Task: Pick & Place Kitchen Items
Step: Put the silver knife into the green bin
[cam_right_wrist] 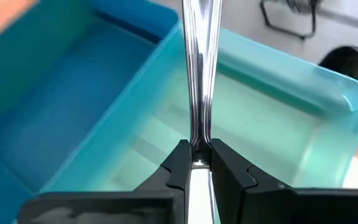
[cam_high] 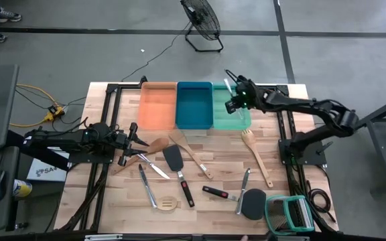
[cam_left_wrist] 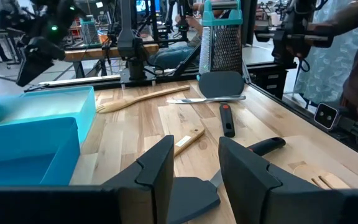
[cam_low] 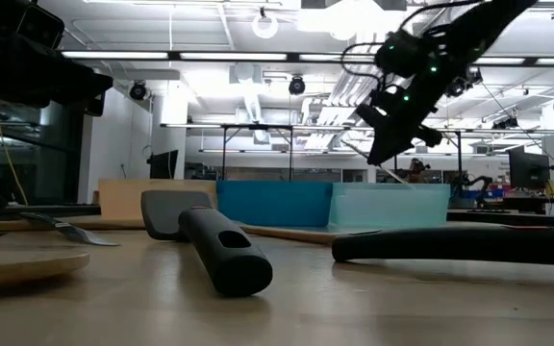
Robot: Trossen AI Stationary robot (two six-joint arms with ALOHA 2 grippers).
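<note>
One silver utensil held over the teal tray

One slim silver cutlery piece (cam_right_wrist: 197, 74) is clamped at its handle by the right end effector (cam_right_wrist: 196, 163), in the upper right of the high view, above the teal tray (cam_high: 241, 122). Left of that tray sit the blue tray (cam_high: 193, 106) and the orange tray (cam_high: 157, 106). Lower on the wooden surface (cam_high: 112, 201) lie the other kitchen items: a black spatula (cam_high: 177, 164), a slotted wooden spatula (cam_high: 254, 152), a wooden spoon (cam_high: 151, 147) and metal cutlery (cam_high: 147, 185). The left end effector (cam_high: 139, 138) hovers at mid-left with fingers (cam_left_wrist: 157, 171) parted and nothing between them. A green-framed box grater (cam_high: 288, 213) stands at the lower right corner.
</note>
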